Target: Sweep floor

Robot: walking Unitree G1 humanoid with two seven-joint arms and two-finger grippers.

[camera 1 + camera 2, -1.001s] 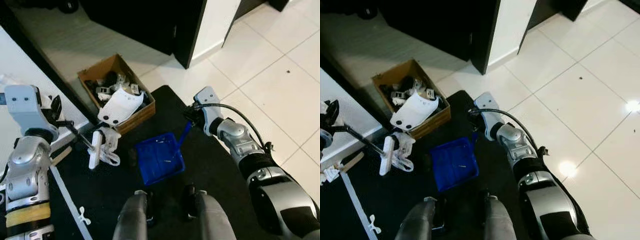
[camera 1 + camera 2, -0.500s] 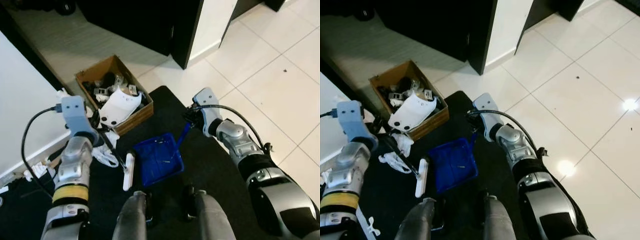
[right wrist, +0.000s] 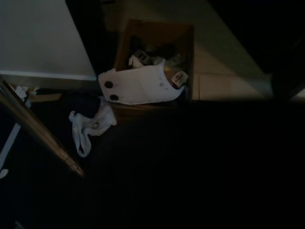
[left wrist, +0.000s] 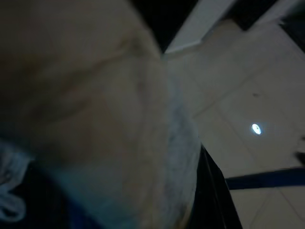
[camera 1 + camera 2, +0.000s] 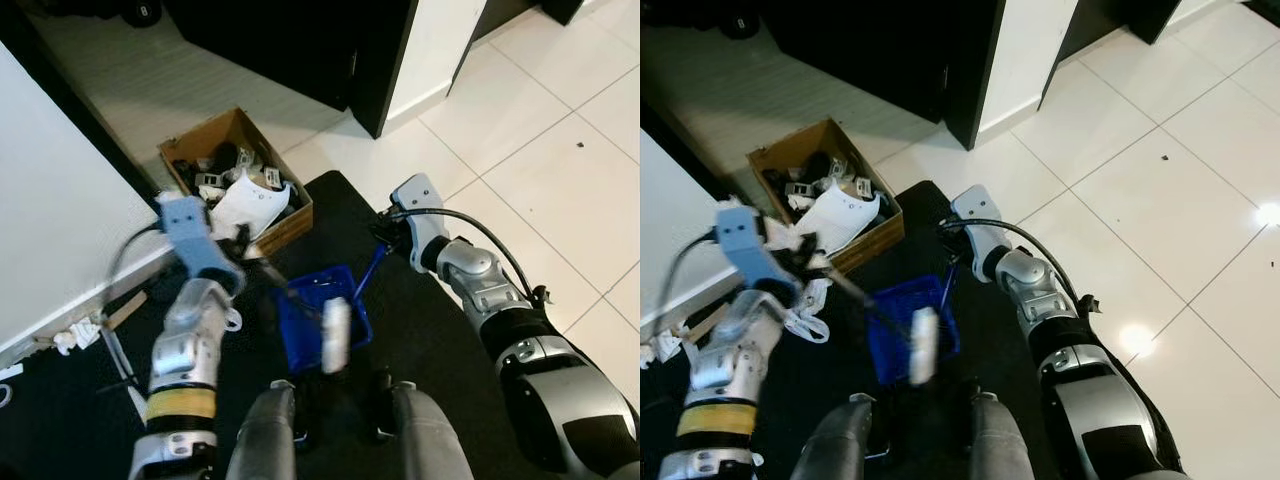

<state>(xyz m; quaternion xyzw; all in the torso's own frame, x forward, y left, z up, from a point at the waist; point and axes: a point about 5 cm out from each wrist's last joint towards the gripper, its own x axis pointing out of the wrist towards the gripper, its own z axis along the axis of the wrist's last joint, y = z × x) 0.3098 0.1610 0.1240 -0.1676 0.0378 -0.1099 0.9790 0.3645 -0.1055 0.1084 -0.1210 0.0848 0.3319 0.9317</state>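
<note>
Clutter first: cardboard box [image 5: 236, 178] in the upper left of the head views, sitting where the black mat [image 5: 420, 320] ends, stuffed with dark and white bits and a big white plastic shell [image 5: 248, 206] hanging over its near edge. White crumpled scraps [image 5: 805, 308] lie on the mat just beside the box, plus more white bits [image 5: 66, 338] along the white wall's base at the left edge. Pale floor tiles [image 5: 540, 150] fill the right side. Blue dustpan [image 5: 318, 312] sits on the mat mid-frame, right in front of the robot's own two grey legs [image 5: 262, 438].

Left tool [image 5: 243, 243] is near the box's front corner, arm reaching up and forward from the bottom left, and a thin dark handle runs from it down to a white brush head [image 5: 336, 336], which is blurred and hangs over the dustpan. I'd say it's clamped on that brush handle, though the fingers are smeared. Right tool [image 5: 381, 236] is at the dustpan's upright blue handle [image 5: 368, 270], arm bent at the elbow and coming in from the lower right; can't tell if its fingers are closed.

Right wrist view is dark but gives the box, the shell, the scraps and a metal rod [image 3: 40, 136] crossing diagonally. Left wrist view is mostly a blurry tan-grey mass up close, with tiles and a glare spot [image 4: 256, 129] behind.
</note>
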